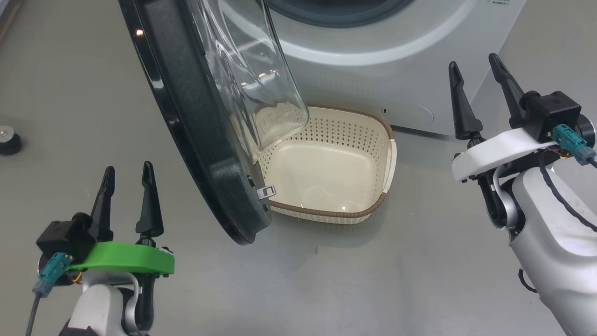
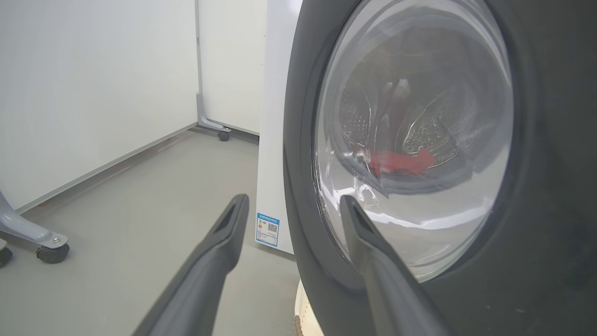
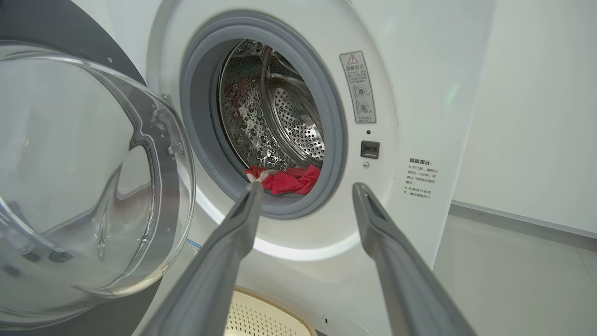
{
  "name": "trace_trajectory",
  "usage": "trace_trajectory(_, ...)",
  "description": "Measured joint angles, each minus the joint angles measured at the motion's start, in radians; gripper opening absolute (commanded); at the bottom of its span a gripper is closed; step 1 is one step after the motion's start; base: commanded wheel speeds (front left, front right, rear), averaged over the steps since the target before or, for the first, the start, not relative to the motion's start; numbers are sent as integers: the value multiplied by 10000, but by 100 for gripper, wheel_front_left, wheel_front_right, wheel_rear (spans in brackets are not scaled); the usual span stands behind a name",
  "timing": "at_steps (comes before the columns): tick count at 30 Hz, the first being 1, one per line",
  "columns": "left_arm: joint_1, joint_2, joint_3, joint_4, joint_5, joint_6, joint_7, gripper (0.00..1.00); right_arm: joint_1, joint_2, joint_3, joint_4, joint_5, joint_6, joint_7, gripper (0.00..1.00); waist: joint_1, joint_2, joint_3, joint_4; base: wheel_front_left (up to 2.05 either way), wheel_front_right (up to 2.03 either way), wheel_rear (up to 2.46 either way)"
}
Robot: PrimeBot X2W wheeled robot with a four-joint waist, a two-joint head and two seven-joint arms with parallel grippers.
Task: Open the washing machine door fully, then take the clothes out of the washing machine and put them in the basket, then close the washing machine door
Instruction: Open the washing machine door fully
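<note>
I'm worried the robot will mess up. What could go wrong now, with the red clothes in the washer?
The washing machine door hangs over part of the basket, so dropped clothes might hit its glass and miss. The open right fingers could bump the door while reaching in.

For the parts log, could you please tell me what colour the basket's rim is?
Brown, woven-look, around the cream basket; clearest in the head view.

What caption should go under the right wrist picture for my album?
Open fingers aim at red clothes inside the washing machine, its door open.
</note>
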Motion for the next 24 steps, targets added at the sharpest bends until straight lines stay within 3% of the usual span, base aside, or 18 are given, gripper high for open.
trace_trajectory(4,6,0,36,-8,40,-33,0,100,179,125,-146,-376,-550,-339,2,100,0,0,-5,-3,0,0,0)
trace_trajectory(24,8,0,58,-17,113,-75,0,100,1708,529,-403,-627,-2075,-663,2,100,0,0,-65,-103,0,0,0)
